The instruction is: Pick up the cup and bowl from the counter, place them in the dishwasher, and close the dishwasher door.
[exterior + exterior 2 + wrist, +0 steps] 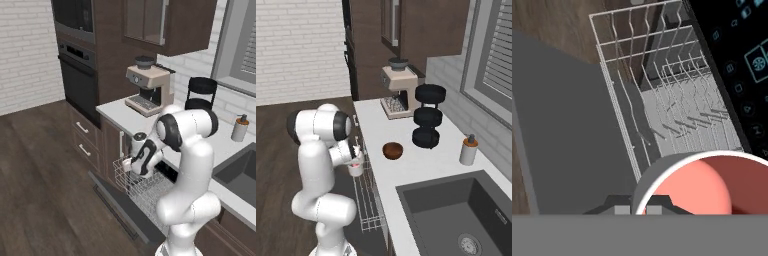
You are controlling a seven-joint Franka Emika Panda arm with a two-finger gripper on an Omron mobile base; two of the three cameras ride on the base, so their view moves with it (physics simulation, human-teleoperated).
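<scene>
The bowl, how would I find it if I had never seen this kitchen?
Start at the long light grey-white counter and find the beige coffee machine at its far end. Coming back toward the dark sink, the small round reddish-brown bowl sits alone on the bare top, left of the black three-tier rack of round trays. It is the only brown, open dish; the trays are black and stacked.

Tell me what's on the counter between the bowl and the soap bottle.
In the right base view, only bare counter lies between the bowl and the soap bottle; the black three-tier rack stands just behind that stretch.
</scene>
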